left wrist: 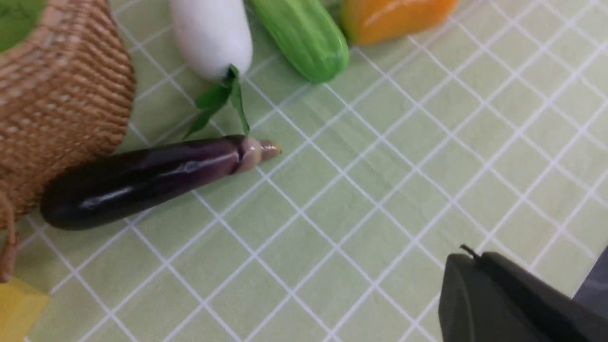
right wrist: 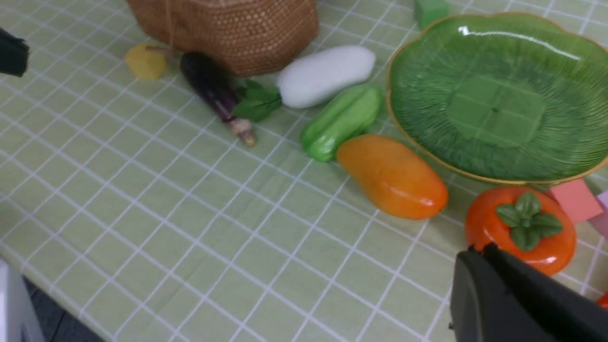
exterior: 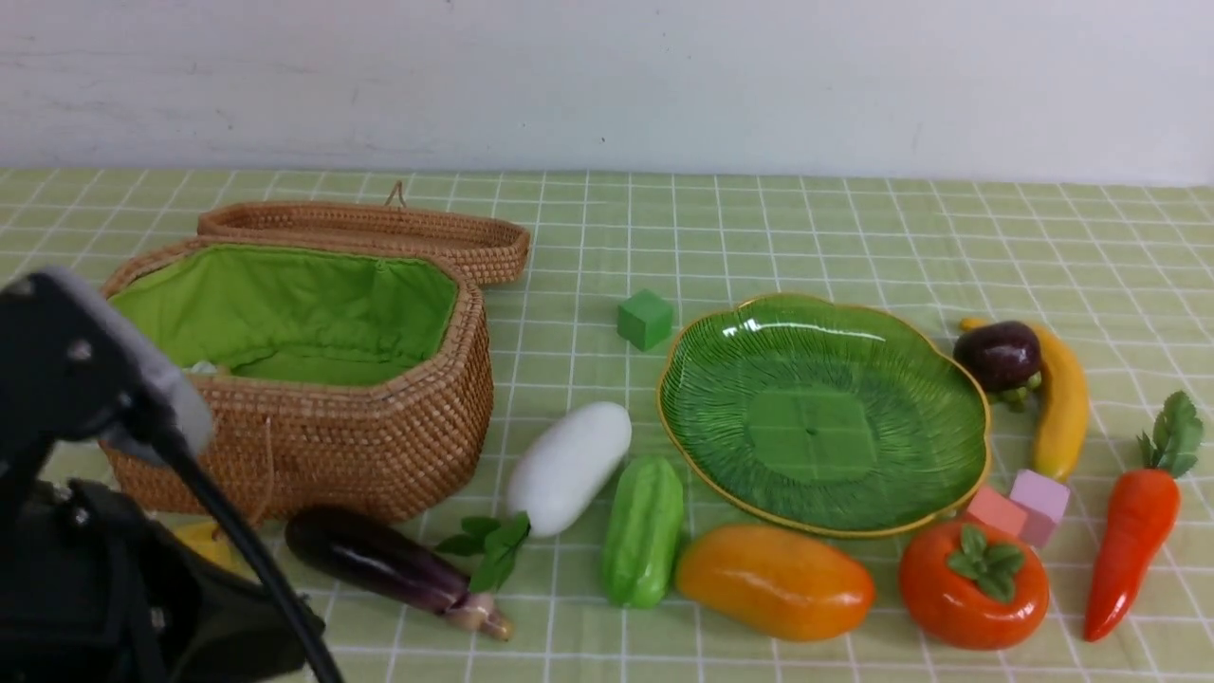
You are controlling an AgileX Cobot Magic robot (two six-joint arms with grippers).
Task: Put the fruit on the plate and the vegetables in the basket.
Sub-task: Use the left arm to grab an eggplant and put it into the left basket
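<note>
The eggplant lies just beside the wall of the basket, at its 6 o'clock, long axis running 10 to 4 o'clock in the front view, nearer the left gripper than the right gripper. The jaws of both are shut. Its near side is bare tablecloth; wicker crowds the far side.

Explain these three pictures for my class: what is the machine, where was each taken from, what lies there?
It is a robot with two arms. The front view looks forward from between them; its left arm shows at the left. The other two come from wrist cameras, each showing a dark edge of its gripper: left gripper, right gripper. On the checked cloth lie an open basket, a green plate, toy fruit, toy vegetables and small cubes. Nothing is seen held.
</note>
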